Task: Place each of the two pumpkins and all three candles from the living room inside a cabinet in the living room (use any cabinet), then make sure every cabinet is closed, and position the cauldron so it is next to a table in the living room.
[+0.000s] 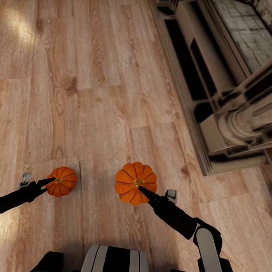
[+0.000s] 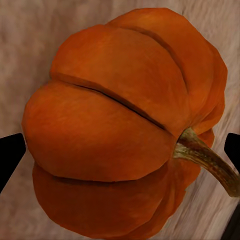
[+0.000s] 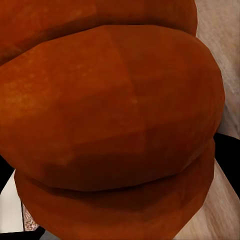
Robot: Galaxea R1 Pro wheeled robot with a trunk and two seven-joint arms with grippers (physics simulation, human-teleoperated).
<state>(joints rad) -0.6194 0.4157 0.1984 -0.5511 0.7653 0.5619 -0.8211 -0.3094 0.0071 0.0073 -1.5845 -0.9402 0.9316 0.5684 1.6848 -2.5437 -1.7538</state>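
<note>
Pumpkins, two bright-orange ribbed: one (image 1: 61, 181) clamped in left claw (image 1: 52, 179), other (image 1: 136, 182) clamped in right claw (image 1: 142, 190), both carried above wooden plank floor (image 1: 96, 82). Risk: rounded ribs slipping between thin fingertips during travel, pumpkin dropping and rolling off.

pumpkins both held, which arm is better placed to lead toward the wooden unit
Right, probably. The right gripper holds its pumpkin on the side nearer the dark wooden unit, which stands ahead to the robot's right. The left gripper and its pumpkin sit farther from it.
</note>
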